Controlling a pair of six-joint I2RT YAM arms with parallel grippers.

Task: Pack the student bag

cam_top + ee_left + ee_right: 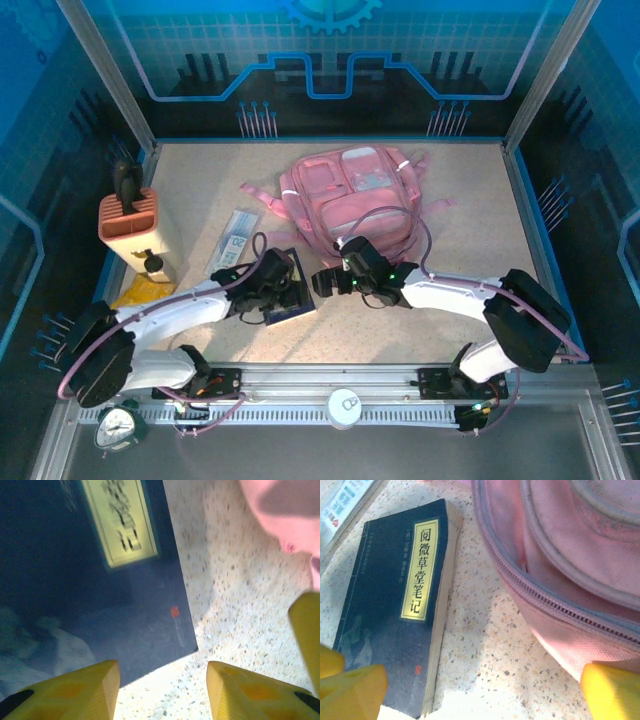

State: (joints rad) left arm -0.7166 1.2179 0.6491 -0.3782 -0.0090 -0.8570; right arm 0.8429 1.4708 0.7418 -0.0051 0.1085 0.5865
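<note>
The student bag [350, 195] is a pink backpack lying flat at the back middle of the table; its zip edge [560, 610] fills the upper right of the right wrist view. A dark blue book [290, 305] with a yellow title label lies on the table in front of it. My left gripper [162, 690] hovers open over the book's near corner [100, 605], with bare table between its yellow fingers. My right gripper [480, 700] stands wide open over the strip of table between the book [395, 610] and the bag, holding nothing. The two grippers [297, 283] [325, 283] nearly meet.
An orange ribbed box [128, 215] stands at the left edge with a black item in it. A yellow object [140, 290] and a clear packet [235, 240] lie near it. An alarm clock [118, 425] and a white round object [345, 405] sit by the front rail.
</note>
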